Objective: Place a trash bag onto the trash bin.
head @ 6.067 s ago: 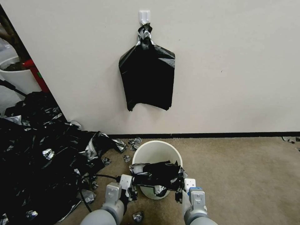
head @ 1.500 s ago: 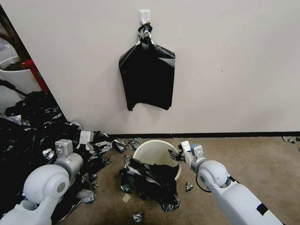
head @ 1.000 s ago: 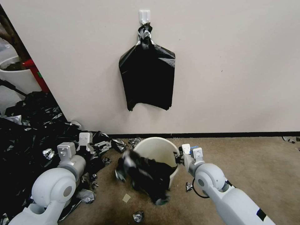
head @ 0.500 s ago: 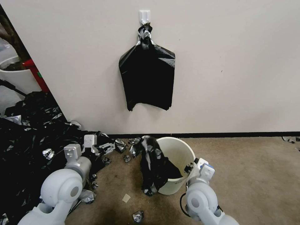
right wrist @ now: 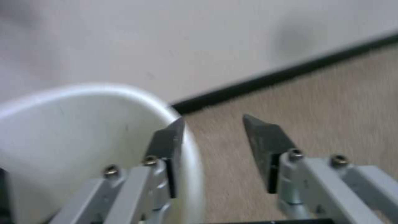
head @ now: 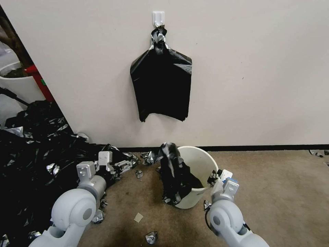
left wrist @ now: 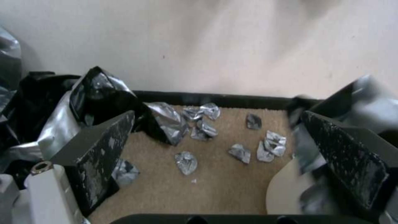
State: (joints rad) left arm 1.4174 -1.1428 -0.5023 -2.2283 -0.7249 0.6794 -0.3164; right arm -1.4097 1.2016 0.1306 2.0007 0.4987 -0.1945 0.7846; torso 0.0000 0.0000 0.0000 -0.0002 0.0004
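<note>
The wrinkly glossy black plastic trash bag [head: 175, 173] is bunched over the left rim of the small round cream-white trash bin [head: 199, 164], so that side's hidden. Right gripper [right wrist: 212, 132] is spread apart holding nothing, one finger [right wrist: 168, 143] touching the rim. Left gripper [left wrist: 215, 152] is wide open and empty above carpet littered with silver scraps [left wrist: 186, 161], beside the big black film heap [head: 37, 151].
</note>
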